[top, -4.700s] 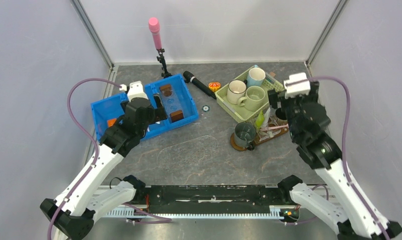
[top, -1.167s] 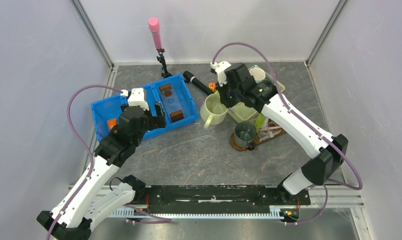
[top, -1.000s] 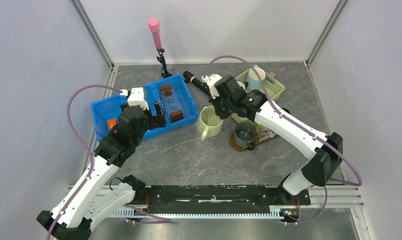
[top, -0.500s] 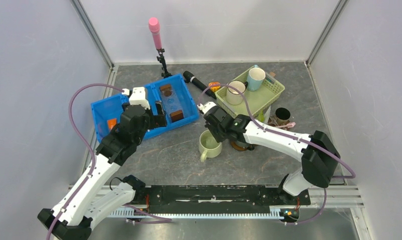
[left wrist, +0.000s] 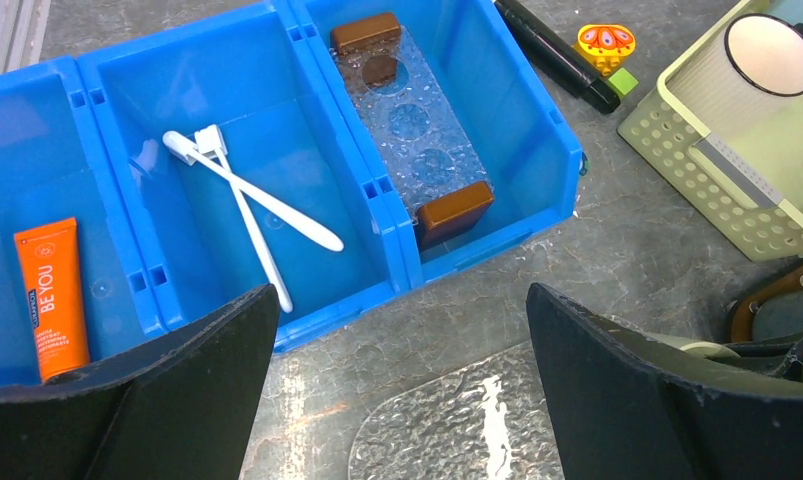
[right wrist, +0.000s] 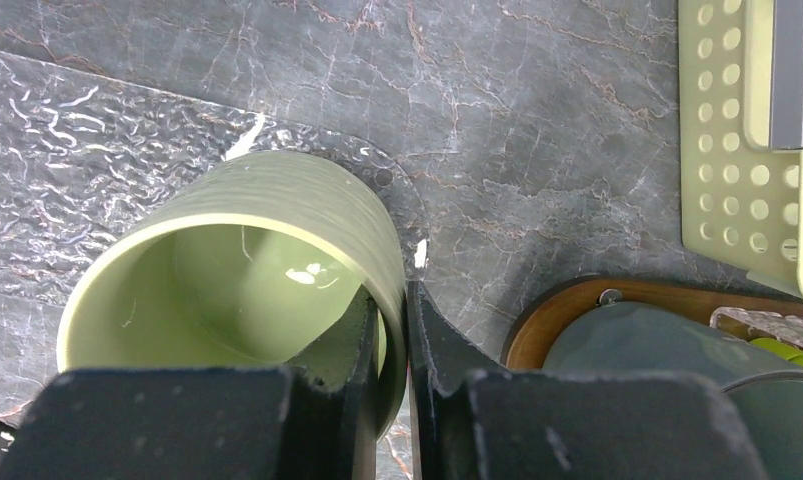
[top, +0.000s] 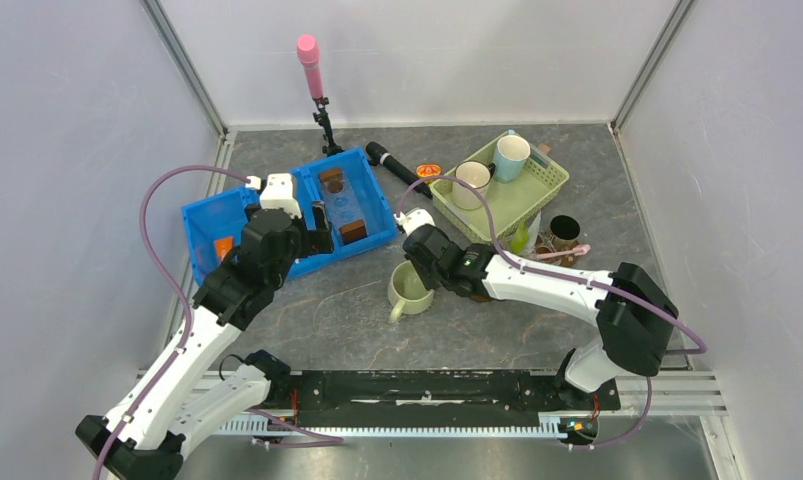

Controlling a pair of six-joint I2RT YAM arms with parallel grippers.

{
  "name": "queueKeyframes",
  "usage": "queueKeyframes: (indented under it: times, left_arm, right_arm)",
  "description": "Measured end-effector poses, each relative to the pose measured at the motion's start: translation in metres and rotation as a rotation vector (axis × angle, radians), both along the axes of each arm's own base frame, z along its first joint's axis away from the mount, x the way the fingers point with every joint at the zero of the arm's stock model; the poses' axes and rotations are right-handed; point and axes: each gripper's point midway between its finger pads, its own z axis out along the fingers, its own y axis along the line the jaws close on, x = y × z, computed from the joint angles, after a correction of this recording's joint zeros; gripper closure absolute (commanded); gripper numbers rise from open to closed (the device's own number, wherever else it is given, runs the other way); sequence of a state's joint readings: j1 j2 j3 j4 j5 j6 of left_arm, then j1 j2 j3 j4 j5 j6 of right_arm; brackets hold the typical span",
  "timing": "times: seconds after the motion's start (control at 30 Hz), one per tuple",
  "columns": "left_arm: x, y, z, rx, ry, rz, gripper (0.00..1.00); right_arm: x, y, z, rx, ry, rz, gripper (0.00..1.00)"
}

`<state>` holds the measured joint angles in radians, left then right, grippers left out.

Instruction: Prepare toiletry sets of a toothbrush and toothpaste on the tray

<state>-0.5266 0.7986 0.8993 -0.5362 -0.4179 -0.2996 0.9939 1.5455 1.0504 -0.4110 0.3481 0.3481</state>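
My right gripper is shut on the rim of a pale green mug, one finger inside and one outside. The mug hangs low over the corner of a clear textured mat, just left of the dark-brown tray. A dark grey-green mug stands on the tray's left end. A brown mug and a pink toothbrush sit at its right end. My left gripper is open over the near wall of the blue bin. That bin holds two white toothbrushes and an orange tube.
A pale green basket at the back right holds a cream mug and a light blue mug. A black cylinder and an orange toy lie between bin and basket. A pink-topped stand rises at the back.
My right arm carried the green mug from inside the basket down and towards the near side, to the left of the tray. The left arm has stayed put, open.
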Motion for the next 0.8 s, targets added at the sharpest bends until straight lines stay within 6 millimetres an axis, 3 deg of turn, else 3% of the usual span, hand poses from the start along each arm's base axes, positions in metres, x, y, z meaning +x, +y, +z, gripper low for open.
queueKeyframes:
  times: [0.8]
  left_arm:
    - [0.001,0.0,0.002,0.001,-0.01,-0.003,0.0]
  right_arm:
    - [-0.003,0.01,-0.02,-0.025,-0.023,-0.02,1.0]
